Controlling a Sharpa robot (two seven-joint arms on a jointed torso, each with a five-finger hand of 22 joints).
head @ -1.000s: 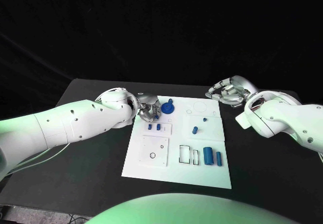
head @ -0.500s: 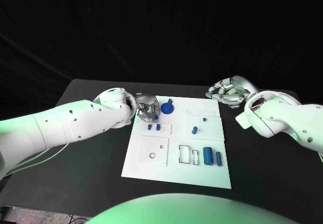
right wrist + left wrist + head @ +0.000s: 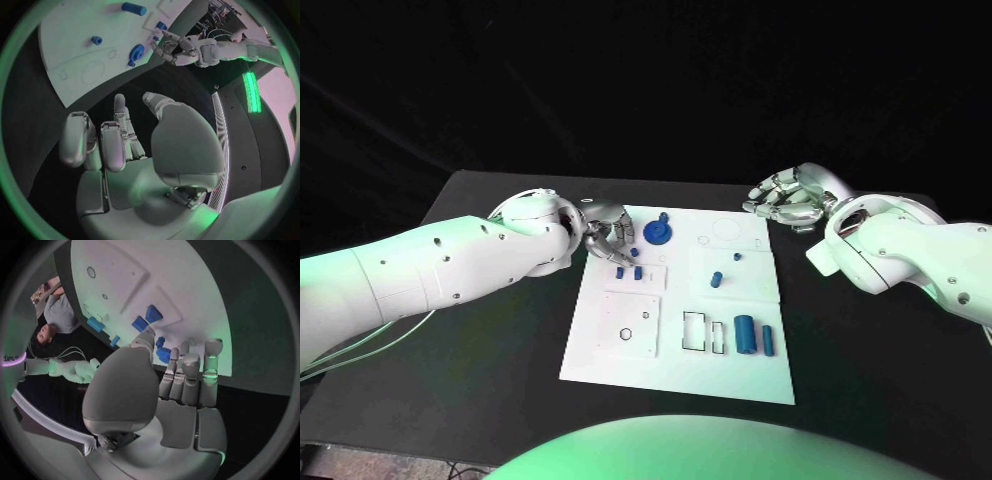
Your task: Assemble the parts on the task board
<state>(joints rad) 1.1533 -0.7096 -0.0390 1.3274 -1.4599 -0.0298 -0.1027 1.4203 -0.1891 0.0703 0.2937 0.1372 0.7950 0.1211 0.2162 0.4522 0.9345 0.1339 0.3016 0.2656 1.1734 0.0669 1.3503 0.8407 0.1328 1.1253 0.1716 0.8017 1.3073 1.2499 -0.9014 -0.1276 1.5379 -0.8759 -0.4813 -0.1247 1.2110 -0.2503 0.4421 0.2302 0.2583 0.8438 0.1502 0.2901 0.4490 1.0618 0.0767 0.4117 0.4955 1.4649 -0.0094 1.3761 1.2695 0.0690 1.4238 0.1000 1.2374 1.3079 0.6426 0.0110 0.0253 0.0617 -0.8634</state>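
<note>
Board: a white task board (image 3: 678, 350) lies flat in the middle of the black table (image 3: 488, 330), with small blue parts spread over it.
Parts: a round blue disc (image 3: 658, 235) sits near the far left corner; two small blue pegs (image 3: 629, 271) lie just nearer than it; a blue cylinder (image 3: 746, 333) lies toward the near right.
Left hand: the left hand (image 3: 607, 237) is poised over the board's far left edge, fingers curled down beside the disc and pegs; whether anything is pinched cannot be told.
Right hand: the right hand (image 3: 788, 198) is held off the board's far right corner, fingers loosely curled, nothing seen in it.
Step done well: the fingertips are best lowered squarely onto one peg, without the neighbour being nudged.
Change: the left hand has been drawn slightly to the left since a second ago; the parts lie as before.
</note>
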